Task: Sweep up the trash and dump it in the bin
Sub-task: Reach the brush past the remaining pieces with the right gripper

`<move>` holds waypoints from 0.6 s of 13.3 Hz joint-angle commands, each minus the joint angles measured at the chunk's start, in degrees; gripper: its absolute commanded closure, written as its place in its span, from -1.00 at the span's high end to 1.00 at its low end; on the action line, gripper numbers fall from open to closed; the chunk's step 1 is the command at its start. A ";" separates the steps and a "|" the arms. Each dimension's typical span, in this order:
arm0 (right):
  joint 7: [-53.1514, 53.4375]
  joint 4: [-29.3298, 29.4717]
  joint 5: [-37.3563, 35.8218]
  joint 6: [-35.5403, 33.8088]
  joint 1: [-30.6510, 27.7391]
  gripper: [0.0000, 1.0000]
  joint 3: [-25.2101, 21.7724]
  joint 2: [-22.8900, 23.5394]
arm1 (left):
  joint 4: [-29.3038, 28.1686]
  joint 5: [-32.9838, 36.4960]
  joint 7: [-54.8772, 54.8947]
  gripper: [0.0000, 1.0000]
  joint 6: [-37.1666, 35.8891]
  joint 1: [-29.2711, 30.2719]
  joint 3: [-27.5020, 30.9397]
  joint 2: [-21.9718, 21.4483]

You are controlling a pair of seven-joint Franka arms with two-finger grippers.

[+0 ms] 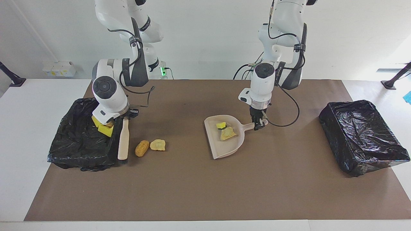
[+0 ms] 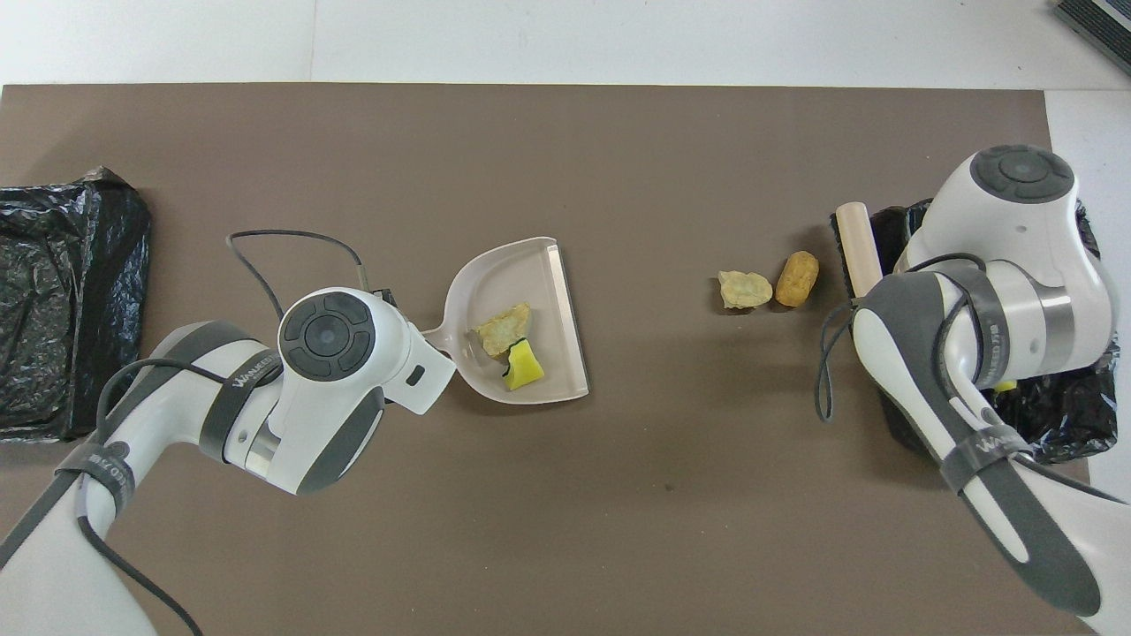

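Your right end effector (image 1: 119, 116) is low at the handle end of the hand brush (image 1: 123, 139), beside the black-lined bin (image 1: 74, 147) at the right arm's end of the desk (image 1: 205, 192); you cannot tell whether its fingers are closed on the handle. The brush's long axis runs toward and away from the robots. Two loose scraps, an orange-brown chunk (image 1: 142, 148) and a pale tan chunk (image 1: 158, 145), lie just beside the brush, toward the dustpan (image 1: 224, 138).

Your left end effector (image 1: 258, 124) is clamped on the dustpan's handle. The pan's open lip faces those two scraps, well apart from them, and it already holds a green-topped sponge piece (image 1: 221, 125) and a tan chunk (image 1: 228, 133). Two yellow sponge pieces (image 1: 105, 129) sit on the bin's liner under the right wrist.

So your sweep runs from the brush straight toward the pan's mouth.
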 commanded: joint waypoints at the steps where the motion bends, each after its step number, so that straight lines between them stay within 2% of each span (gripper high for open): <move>1: -2.51 -1.57 -1.93 3.26 0.52 -1.00 0.87 0.98 | -0.90 0.25 -1.82 -1.00 -0.92 0.26 0.13 -0.56; 3: -4.18 -2.63 -1.84 5.11 1.57 -1.00 0.87 1.60 | 0.15 0.25 -2.52 -1.00 -4.43 0.17 0.13 -0.48; 6: -2.09 -3.69 -0.44 5.47 5.87 -1.00 1.22 1.52 | 5.07 0.95 -6.90 -1.00 -13.74 -1.49 0.30 0.22; 8: 0.55 -3.60 5.07 5.64 9.30 -1.00 1.22 1.60 | 5.17 3.75 -10.68 -1.00 -16.48 -3.42 0.31 -0.03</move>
